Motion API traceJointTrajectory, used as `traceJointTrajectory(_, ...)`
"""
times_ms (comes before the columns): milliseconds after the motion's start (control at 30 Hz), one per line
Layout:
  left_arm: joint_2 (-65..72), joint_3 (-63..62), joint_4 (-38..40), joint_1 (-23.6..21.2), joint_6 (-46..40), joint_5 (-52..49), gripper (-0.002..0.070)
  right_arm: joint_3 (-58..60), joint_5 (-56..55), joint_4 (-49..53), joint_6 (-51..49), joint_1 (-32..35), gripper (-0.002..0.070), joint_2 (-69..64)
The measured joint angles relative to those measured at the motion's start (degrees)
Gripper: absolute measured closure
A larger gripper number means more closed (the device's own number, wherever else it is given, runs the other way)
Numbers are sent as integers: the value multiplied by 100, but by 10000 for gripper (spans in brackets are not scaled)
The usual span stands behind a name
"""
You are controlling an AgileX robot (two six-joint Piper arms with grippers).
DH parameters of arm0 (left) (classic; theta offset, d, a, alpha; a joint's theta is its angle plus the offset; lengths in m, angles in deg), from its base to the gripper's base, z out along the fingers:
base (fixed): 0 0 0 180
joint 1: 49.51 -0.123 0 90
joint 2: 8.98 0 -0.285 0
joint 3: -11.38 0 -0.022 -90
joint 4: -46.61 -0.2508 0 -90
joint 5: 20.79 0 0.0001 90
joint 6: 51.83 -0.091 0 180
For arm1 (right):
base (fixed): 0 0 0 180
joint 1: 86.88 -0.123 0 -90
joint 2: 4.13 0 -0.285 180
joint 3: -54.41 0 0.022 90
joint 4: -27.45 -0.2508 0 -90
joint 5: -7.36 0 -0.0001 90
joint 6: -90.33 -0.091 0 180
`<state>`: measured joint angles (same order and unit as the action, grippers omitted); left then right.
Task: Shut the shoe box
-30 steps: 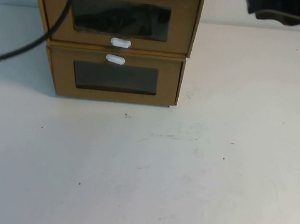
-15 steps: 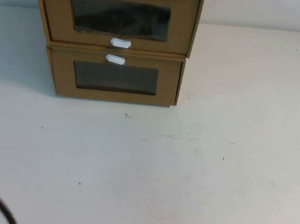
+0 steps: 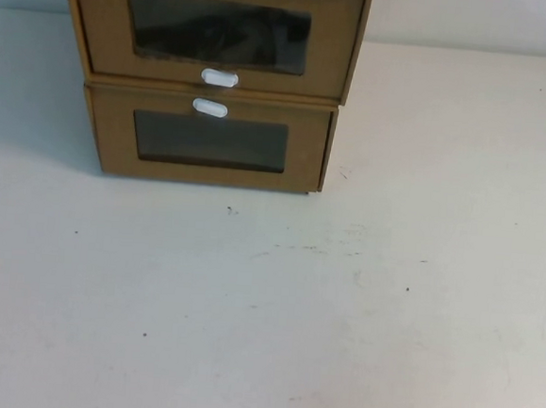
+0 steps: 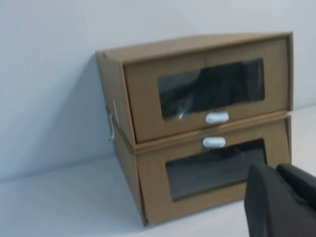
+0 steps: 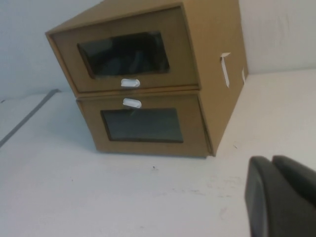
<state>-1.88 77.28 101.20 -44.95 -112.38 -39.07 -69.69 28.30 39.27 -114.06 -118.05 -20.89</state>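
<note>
Neither arm was recorded in the high view. The left end effector (image 4: 280, 200) was seen only as a dark mass at the edge of the left wrist view. It was held off the boxes and above the worktop (image 3: 340, 313), on the window side of the stack. Whether it was spread or pressed together could not be told. The right end effector (image 5: 279, 197) was likewise seen only as a dark mass in the right wrist view. It was held clear of the stack over bare worktop, and its state could not be told either. Nothing was gripped or touched by either one.

Two brown cardboard boxes were found stacked at the far side of the worktop, left of centre, close to the pale wall (image 4: 49, 74). The shoe box (image 3: 215, 34) was placed on top, resting directly on the lower box (image 3: 210, 140). A white pull tab (image 3: 219, 78) was noted below the upper window. The lower tab (image 3: 210, 108) was noted above the lower window, so the two tabs were set just apart across the seam. White strips (image 5: 224, 69) were noted on the side wall.

The windowed front of the shoe box was turned toward the robot's side. The long axis of that front was laid left to right. The front panel was observed level with the rim of its sleeve.
</note>
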Motion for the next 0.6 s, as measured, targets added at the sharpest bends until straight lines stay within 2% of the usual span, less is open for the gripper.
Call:
traceJointTrajectory(133,0,629,226,0,-74,317,680,538,-878,14,-9,0,687,-7)
traceJointTrajectory(267,0,1153,608,0,-88,1159,680,1007,-1591,18,-9,0,687,-118)
traceJointTrajectory(600,31,1280,797,0,-88,1216,680,1502,-1736,18,-22,0,687,-218)
